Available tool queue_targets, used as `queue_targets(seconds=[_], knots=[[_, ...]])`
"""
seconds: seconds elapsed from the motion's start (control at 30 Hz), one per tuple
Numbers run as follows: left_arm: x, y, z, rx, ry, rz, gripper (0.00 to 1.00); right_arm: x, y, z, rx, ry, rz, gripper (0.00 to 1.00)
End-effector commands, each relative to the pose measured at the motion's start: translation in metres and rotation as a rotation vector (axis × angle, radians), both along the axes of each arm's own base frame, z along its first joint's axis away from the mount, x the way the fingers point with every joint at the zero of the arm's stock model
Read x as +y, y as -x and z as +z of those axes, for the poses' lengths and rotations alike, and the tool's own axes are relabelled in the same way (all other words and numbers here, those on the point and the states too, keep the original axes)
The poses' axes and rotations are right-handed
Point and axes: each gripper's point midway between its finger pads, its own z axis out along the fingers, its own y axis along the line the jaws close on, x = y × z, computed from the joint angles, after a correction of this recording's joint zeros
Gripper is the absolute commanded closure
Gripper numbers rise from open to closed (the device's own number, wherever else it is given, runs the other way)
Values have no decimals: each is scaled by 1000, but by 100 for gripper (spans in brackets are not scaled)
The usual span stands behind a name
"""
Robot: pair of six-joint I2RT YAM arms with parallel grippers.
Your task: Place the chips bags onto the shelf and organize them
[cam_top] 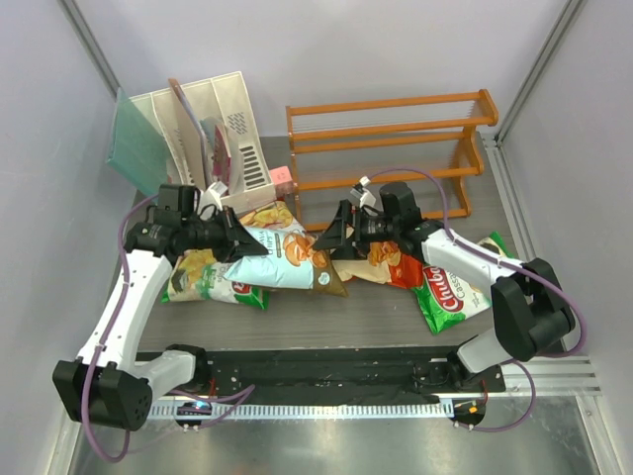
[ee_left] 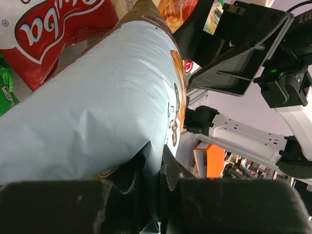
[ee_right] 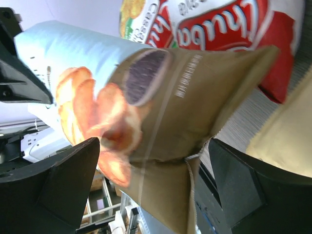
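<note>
The light-blue and brown chips bag point(cam_top: 285, 259) is held up above the pile at mid-table. My left gripper point(cam_top: 233, 240) is shut on its left edge, and the left wrist view shows the light-blue film point(ee_left: 97, 107) pinched between the jaws point(ee_left: 158, 170). My right gripper point(cam_top: 334, 234) is open at the bag's brown right end point(ee_right: 195, 97), with the jaws point(ee_right: 153, 180) standing wide on either side of it. The orange-brown shelf point(cam_top: 396, 139) stands at the back right with no bags on it.
A green and white Chiba bag point(cam_top: 450, 292) lies under the right arm and a cream and orange-red bag point(cam_top: 381, 262) beside it. A green bag point(cam_top: 213, 282) lies under the left arm. The white file organizer point(cam_top: 213, 134) stands at the back left. Grey walls stand on both sides.
</note>
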Motion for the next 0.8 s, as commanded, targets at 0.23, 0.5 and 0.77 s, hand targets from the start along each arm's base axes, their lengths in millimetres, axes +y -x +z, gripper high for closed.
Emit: queue_targets(seconds=[0.23,0.5,0.77], knots=[[-15,-19,50,-139,166,-70,100,-19,14,-8,83,23,25,0],[-17,-28,38,-115,171,-75,100,6,-4,26,124,-234,30,0],[-15,-46,10,-73,122,-64,89,9,-10,43,83,-235,55,50]])
